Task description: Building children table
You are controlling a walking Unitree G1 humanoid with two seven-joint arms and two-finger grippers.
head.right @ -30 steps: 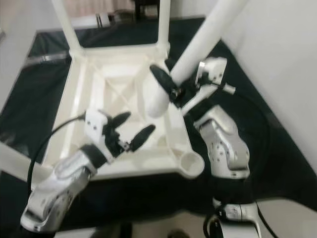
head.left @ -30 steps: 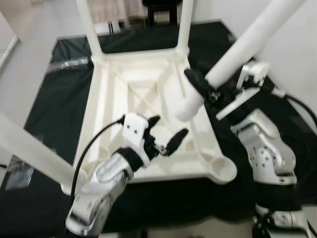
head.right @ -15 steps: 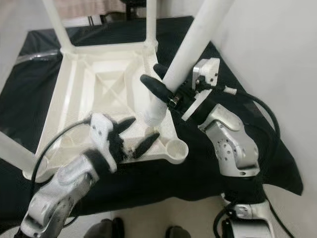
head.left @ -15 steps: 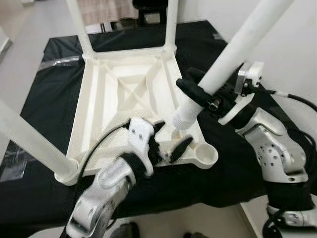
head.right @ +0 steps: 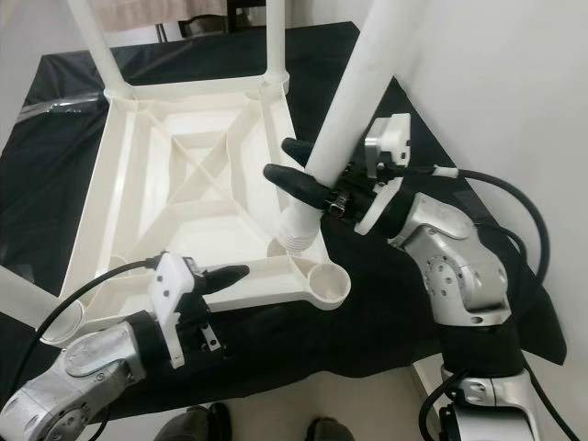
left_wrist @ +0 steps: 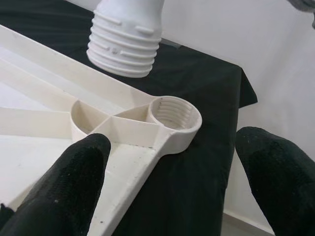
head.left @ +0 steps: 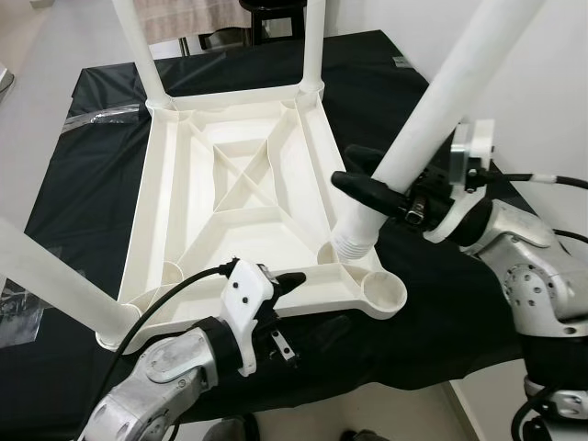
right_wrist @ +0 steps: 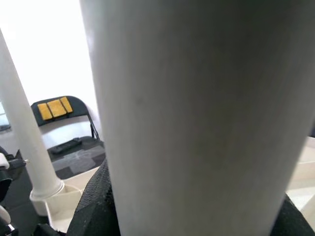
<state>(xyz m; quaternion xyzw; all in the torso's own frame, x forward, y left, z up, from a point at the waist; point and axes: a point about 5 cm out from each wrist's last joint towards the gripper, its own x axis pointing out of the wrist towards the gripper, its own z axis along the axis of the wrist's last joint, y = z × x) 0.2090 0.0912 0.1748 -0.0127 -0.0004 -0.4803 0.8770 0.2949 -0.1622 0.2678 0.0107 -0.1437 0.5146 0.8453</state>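
The white plastic table top (head.left: 230, 220) lies upside down on a black cloth, with three legs standing up from its corners. My right gripper (head.left: 390, 188) is shut on the fourth white leg (head.left: 441, 101), which is tilted. The leg's threaded end (head.left: 352, 243) hangs just above the rim, a little short of the empty threaded socket (head.left: 384, 292) at the near right corner. My left gripper (head.left: 287, 312) is open at the near edge, its fingers on either side of the rim. In the left wrist view the socket (left_wrist: 173, 114) lies between the fingers (left_wrist: 74, 187), below the threaded end (left_wrist: 125, 44).
The black cloth (head.left: 459, 312) covers the low platform, whose edge drops to the floor close in front. A white wall (head.right: 514, 83) runs close along the right. A dark chair (head.left: 276, 14) stands beyond the far edge. Clear plastic wrap (head.left: 92, 118) lies at the far left.
The camera has shifted. My left gripper drew back from over the table's inside to its near rim. The held leg's threaded end moved along the right rim towards the near right socket.
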